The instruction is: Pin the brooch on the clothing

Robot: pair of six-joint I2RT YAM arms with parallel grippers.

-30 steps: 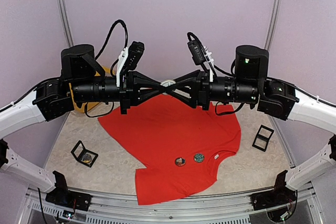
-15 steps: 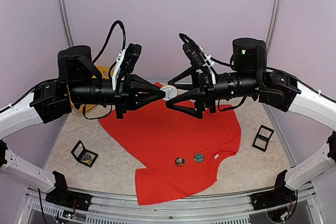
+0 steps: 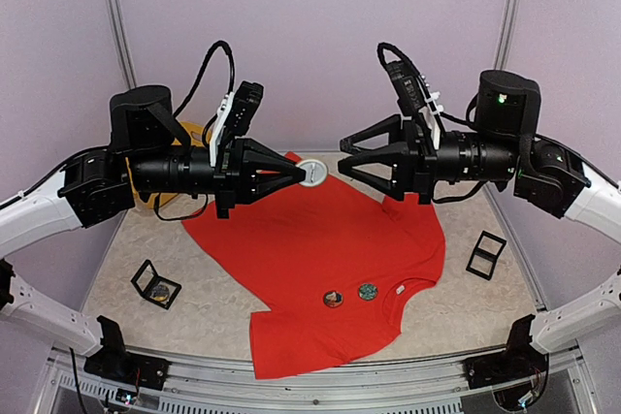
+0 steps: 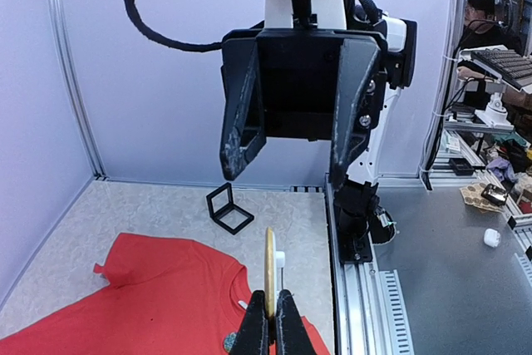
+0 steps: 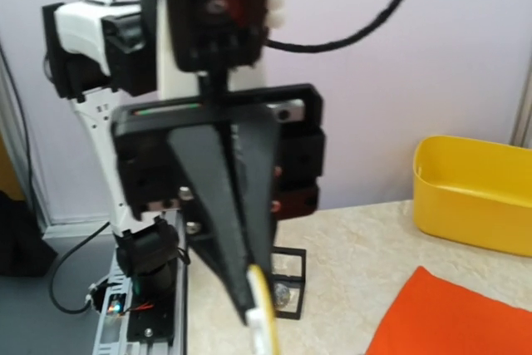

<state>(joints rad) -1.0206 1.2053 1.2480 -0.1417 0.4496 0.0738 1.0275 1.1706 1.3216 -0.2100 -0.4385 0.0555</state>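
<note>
Both arms are raised with forearms level, facing each other above the red T-shirt (image 3: 310, 249). The left pincer (image 3: 303, 174) is clenched on the brooch (image 3: 313, 173). The right pincer (image 3: 342, 159) is released, close to the brooch but apart from it.

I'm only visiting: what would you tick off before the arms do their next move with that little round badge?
1. Grip: the left gripper is shut on the brooch, pinching its edge: ok.
2. Clearance: the right gripper is open, with a gap to the brooch: ok.
3. Cloth: the red T-shirt lies spread on the table: ok.
4. Free spot: two other brooches sit near the collar, with bare cloth around them: ok.
5. Pin clasp open: cannot tell.
</note>
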